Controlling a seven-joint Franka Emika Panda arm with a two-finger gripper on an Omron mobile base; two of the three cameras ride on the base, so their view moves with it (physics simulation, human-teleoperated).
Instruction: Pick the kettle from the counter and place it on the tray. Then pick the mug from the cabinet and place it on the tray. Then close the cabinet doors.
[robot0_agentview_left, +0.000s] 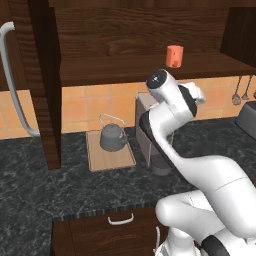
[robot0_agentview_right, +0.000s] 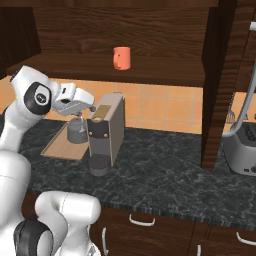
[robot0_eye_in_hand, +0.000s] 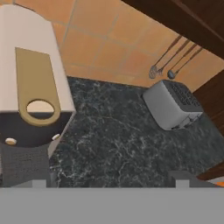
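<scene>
Kettle (robot0_agentview_left: 112, 138) upright on tray (robot0_agentview_left: 110, 159), toward tray's far end, near part of board bare. Tray flat on counter (robot0_agentview_left: 45, 185), far edge close to tiled wall, right edge just beside coffee machine (robot0_agentview_right: 106, 131). Mug (robot0_agentview_left: 174, 56) upright on cabinet (robot0_agentview_left: 115, 30) shelf, near shelf's front edge, bare shelf on both sides. Cabinet doors (robot0_agentview_left: 42, 80) swung open, left one hanging over counter left of tray, bar handle (robot0_agentview_left: 12, 85) facing out; right door (robot0_agentview_right: 220, 85) edge-on over counter, left of toaster (robot0_agentview_right: 241, 149). Gripper (robot0_agentview_right: 82, 107) in front of coffee machine, higher than its top, below shelf, jaws spread wide, nothing between them. Hand view: coffee machine top at left, open marbled counter in middle, toaster (robot0_eye_in_hand: 173, 105) far right, utensils (robot0_eye_in_hand: 168, 61) hanging on tile behind it. Wide free counter between machine and toaster. Front counter edge open, drawers (robot0_agentview_left: 120, 220) below.
</scene>
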